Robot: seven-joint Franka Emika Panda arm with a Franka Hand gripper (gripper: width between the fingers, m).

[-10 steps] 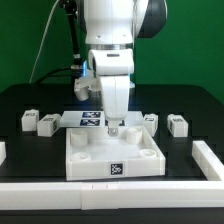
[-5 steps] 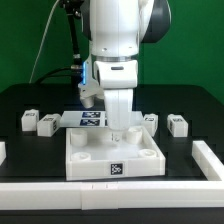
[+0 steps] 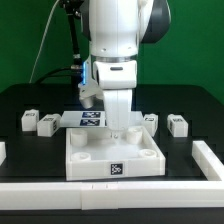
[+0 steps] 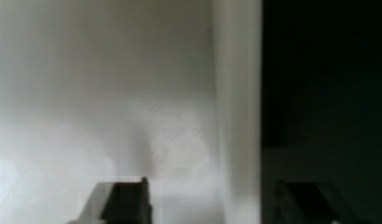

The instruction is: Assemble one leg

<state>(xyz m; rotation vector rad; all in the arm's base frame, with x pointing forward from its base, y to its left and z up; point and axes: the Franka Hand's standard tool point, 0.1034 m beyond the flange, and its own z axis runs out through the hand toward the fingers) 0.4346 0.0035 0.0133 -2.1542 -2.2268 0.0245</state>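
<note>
White tray sits nearest on the counter. Tool hangs low over the tray's far rim, fingers spread, the rim between them. Closest leg lies just beyond the tray's far corner, on the exterior view's right of the tool. Other legs flank the tray. Leg's long axis is too small to read. The wrist view is blurred, so tip contact with the tray is unclear.

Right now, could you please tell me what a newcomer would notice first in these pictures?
The big white arm fills the middle of the exterior view, its open gripper hanging low at the back of the white square tray. Four small tagged legs lie loose on the black table, two toward the exterior view's left of the tray and two toward its right.
</note>
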